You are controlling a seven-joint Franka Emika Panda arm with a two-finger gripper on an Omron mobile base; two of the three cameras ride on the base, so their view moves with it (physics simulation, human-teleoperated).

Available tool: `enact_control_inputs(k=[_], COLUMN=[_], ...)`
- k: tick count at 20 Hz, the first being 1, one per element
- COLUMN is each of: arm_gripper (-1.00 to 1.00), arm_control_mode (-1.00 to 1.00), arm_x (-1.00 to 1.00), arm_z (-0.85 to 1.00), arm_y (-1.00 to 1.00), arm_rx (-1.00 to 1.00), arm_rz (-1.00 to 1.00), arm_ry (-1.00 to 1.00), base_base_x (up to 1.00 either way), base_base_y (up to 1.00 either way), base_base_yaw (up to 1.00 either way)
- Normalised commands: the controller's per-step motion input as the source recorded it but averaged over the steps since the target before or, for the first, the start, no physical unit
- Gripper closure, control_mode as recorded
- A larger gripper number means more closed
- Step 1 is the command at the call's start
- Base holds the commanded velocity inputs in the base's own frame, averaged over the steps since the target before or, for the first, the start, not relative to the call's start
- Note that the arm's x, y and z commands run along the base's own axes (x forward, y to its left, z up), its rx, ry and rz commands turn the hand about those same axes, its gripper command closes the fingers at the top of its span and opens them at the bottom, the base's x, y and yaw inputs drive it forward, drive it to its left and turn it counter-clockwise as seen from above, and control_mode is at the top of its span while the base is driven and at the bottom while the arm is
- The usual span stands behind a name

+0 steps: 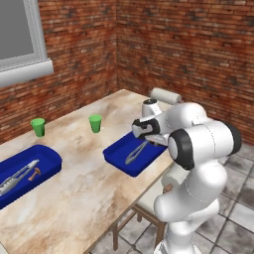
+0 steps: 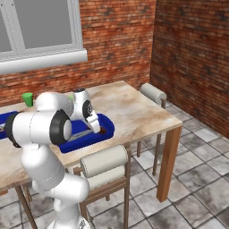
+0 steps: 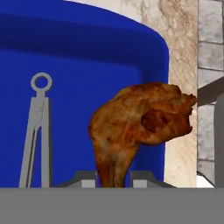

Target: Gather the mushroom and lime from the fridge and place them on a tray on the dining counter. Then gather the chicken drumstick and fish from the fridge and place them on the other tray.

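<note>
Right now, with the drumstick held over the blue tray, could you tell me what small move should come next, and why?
Probably lower a little and open the jaws: the chicken drumstick hangs from the gripper directly above the other tray, beside the tongs already lying there.

You see brick walls (image 2: 188, 53) | grey-framed window (image 2: 40, 31) with sill | grey tiled floor (image 2: 197, 179) | wooden chairs (image 2: 105, 172) with pale rolled backs.
</note>
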Motion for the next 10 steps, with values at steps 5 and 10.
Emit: enact_control_inputs(k=[5, 10], arm_gripper=[-1.00, -1.00], arm_control_mode=[-1.00, -1.00], arm_x=[0.06, 0.01], arm_z=[-0.08, -0.01], arm_y=[0.16, 0.03], arm_rx=[0.00, 0.01], arm_rz=[-0.01, 0.00], arm_ry=[0.04, 0.02], base_base_x=[0.00, 0.00], base_base_y=[0.00, 0.00], base_base_yaw=[0.00, 0.00])
